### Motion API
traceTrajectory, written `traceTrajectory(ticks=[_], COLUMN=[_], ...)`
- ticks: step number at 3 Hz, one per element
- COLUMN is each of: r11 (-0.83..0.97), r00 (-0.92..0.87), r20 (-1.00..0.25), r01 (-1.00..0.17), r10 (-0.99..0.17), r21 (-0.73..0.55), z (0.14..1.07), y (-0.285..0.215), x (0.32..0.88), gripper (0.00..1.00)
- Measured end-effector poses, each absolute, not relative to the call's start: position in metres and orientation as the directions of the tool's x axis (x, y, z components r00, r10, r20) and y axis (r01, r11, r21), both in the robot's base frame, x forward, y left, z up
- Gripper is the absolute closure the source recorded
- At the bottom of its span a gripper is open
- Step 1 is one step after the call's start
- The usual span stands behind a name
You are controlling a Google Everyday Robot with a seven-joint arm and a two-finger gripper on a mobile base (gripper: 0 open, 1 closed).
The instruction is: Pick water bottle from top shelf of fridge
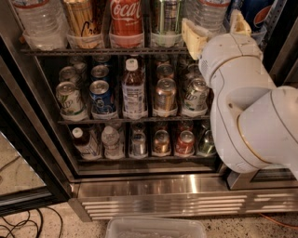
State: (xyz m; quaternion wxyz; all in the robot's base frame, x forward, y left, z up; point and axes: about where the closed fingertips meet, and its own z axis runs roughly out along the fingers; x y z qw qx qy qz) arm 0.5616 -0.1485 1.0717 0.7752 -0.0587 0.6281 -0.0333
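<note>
The fridge (pixel 163 204) stands open, seen from the front. On its top shelf (pixel 107 50) a clear ribbed water bottle (pixel 210 10) stands at the right, its top cut off by the frame. My gripper (pixel 215 30) is at that bottle, open, with one cream finger on each side of its lower part. I cannot tell whether the fingers (pixel 191 38) touch it. A second water bottle (pixel 35 18) stands at the far left of the same shelf. My white arm (pixel 247 107) hides the right side of the fridge.
Between the two water bottles stand a tan drink (pixel 84 21), a red Coca-Cola can (pixel 125 18) and a tall can (pixel 165 18). A blue can (pixel 258 11) is right of the gripper. Racks of short cans fill the lower shelves. A clear plastic bin (pixel 153 228) and cables (pixel 18 225) lie on the floor.
</note>
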Motion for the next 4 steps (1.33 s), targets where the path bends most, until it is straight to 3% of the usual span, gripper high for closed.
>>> traceTrajectory(ticks=[4], r11=[0.99], r00=[0.178], r20=[-0.973], r01=[0.019], r10=[-0.144], r21=[-0.143], z=[1.067], y=[-0.156], x=[0.594], gripper=[0.33])
